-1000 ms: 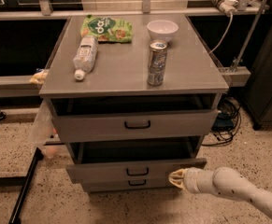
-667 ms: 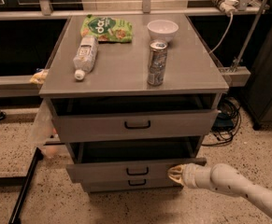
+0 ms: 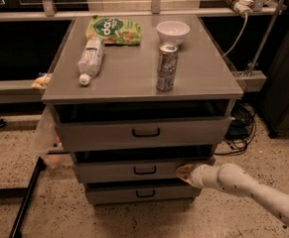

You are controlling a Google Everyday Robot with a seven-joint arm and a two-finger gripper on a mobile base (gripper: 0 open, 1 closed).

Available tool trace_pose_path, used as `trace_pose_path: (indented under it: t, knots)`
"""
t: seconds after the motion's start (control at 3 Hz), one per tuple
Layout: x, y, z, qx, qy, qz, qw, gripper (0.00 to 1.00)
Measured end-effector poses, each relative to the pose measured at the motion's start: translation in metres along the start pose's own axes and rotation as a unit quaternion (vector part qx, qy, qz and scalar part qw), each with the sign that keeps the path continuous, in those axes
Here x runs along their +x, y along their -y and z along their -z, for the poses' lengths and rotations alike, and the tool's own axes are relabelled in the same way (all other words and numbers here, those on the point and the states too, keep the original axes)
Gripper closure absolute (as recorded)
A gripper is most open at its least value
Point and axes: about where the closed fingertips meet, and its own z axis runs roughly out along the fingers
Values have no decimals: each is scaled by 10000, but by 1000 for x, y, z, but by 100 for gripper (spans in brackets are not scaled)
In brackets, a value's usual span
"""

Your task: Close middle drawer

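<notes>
The grey cabinet (image 3: pixel 218 86) has three drawers. The middle drawer (image 3: pixel 114 171) is a shallow grey front with a small dark centre pull (image 3: pixel 145 170); it stands out a little, with a dark gap above it. My gripper (image 3: pixel 182 171), at the end of the white arm (image 3: pixel 248 190) coming from the lower right, is against the right part of that drawer's front. The top drawer (image 3: pixel 99 133) with the bolder black handle also stands a little open. The bottom drawer (image 3: pixel 114 194) sits below.
On the cabinet top lie a plastic bottle (image 3: pixel 90 59), a green snack bag (image 3: pixel 113 30), a white bowl (image 3: pixel 173 31) and an upright can (image 3: pixel 167 66). A black pole (image 3: pixel 26 202) leans at lower left. Cables (image 3: pixel 241 125) hang at right.
The gripper has moved forward against the middle drawer's front, and the drawer has gone further in.
</notes>
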Motion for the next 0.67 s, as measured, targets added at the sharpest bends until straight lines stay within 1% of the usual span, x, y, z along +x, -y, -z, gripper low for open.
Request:
trace_pose_path:
  t: [0.33,0.67]
  knots:
    - [-2,-4,1,-69,16,-23,10000,100]
    - [-10,-30,22,-545,-18,-229,9982,100]
